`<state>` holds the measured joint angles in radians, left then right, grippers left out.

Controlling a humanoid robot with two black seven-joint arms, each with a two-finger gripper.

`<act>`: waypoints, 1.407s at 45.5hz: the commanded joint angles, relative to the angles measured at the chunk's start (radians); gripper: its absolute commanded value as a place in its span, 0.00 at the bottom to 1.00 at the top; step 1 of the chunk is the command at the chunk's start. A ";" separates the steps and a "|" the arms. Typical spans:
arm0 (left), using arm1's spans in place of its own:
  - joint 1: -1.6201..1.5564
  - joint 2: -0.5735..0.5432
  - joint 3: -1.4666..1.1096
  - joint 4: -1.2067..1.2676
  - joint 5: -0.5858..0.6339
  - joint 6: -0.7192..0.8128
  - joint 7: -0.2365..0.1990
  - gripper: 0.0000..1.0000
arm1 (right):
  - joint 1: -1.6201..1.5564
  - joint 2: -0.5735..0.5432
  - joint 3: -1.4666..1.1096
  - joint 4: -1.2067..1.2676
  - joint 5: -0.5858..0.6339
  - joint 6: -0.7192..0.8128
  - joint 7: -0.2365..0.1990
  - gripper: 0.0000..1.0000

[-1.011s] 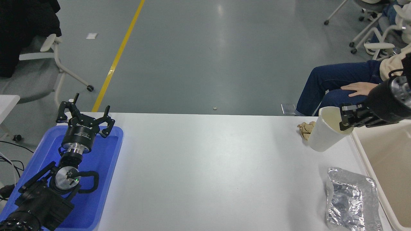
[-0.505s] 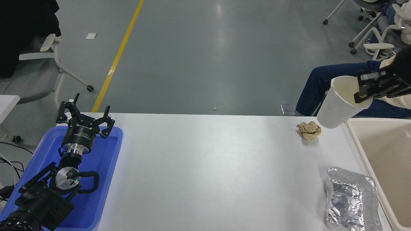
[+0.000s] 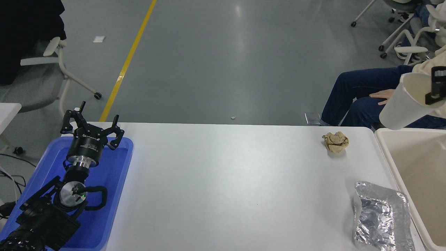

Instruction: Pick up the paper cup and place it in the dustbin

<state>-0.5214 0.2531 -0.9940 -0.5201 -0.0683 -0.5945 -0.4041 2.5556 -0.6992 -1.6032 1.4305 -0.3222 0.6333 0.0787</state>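
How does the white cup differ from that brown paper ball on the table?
The paper cup is smooth, white and tapered; the brown paper ball is crumpled and lumpy. The cup hangs tilted in the air, gripped at its rim by the right tool; the ball lies on the table. The cup is bigger. Both look like paper.

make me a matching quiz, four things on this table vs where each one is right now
Things:
1. paper cup
2. paper ball
3. foil bag
4. left gripper

Places:
A. over the blue tray at the table's left end
B. lying flat at the near right, beside the dustbin
C. held tilted in the air by the right gripper, above the dustbin's far edge
D. on the table near its far right edge

Pairs: 1-C, 2-D, 3-B, 4-A
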 commanded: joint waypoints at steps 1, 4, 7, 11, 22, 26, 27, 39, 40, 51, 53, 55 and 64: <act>0.001 0.000 0.000 0.000 -0.001 -0.002 -0.001 1.00 | -0.159 -0.105 -0.060 -0.133 -0.003 -0.092 0.000 0.00; 0.000 0.000 0.000 0.000 0.001 -0.002 -0.001 1.00 | -0.213 -0.135 -0.055 -0.166 0.005 -0.129 0.000 0.00; 0.001 0.000 0.000 0.000 -0.001 -0.002 -0.001 1.00 | -0.271 -0.161 -0.047 -0.205 0.012 -0.167 0.000 0.00; 0.000 0.000 0.000 0.000 0.001 -0.002 0.001 1.00 | -0.366 -0.198 -0.026 -0.268 0.015 -0.216 0.000 0.00; 0.000 0.000 -0.002 0.000 -0.001 -0.004 0.001 1.00 | -0.750 -0.249 0.185 -0.470 0.063 -0.339 0.000 0.00; 0.000 0.000 -0.002 0.000 -0.001 -0.004 0.001 1.00 | -0.883 -0.247 0.261 -0.554 0.117 -0.348 -0.002 0.00; 0.000 0.000 -0.002 0.000 0.001 -0.004 0.001 1.00 | -0.917 -0.247 0.273 -0.576 0.126 -0.351 -0.002 0.00; 0.000 0.000 -0.002 0.000 0.001 -0.002 0.001 1.00 | -1.228 -0.184 0.437 -0.758 0.187 -0.434 -0.004 0.00; 0.001 0.000 -0.002 0.000 0.001 -0.002 0.001 1.00 | -1.254 -0.177 0.454 -0.777 0.193 -0.445 -0.002 0.00; 0.000 0.000 0.000 0.000 0.001 -0.004 -0.001 1.00 | -1.653 -0.034 0.747 -1.100 0.244 -0.497 -0.004 0.00; 0.000 0.000 -0.002 0.000 0.001 -0.004 0.001 1.00 | -1.709 -0.011 0.805 -1.154 0.242 -0.497 -0.002 0.00; 0.000 0.000 0.000 0.000 0.001 -0.002 -0.001 1.00 | -1.753 0.003 0.857 -1.202 0.239 -0.497 -0.004 0.00; 0.000 0.000 -0.002 0.000 -0.001 -0.002 -0.001 1.00 | -1.868 0.087 0.934 -1.338 0.235 -0.500 -0.004 0.00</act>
<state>-0.5210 0.2531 -0.9945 -0.5200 -0.0678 -0.5973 -0.4038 0.8929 -0.7140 -0.8181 0.2953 -0.0955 0.1495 0.0755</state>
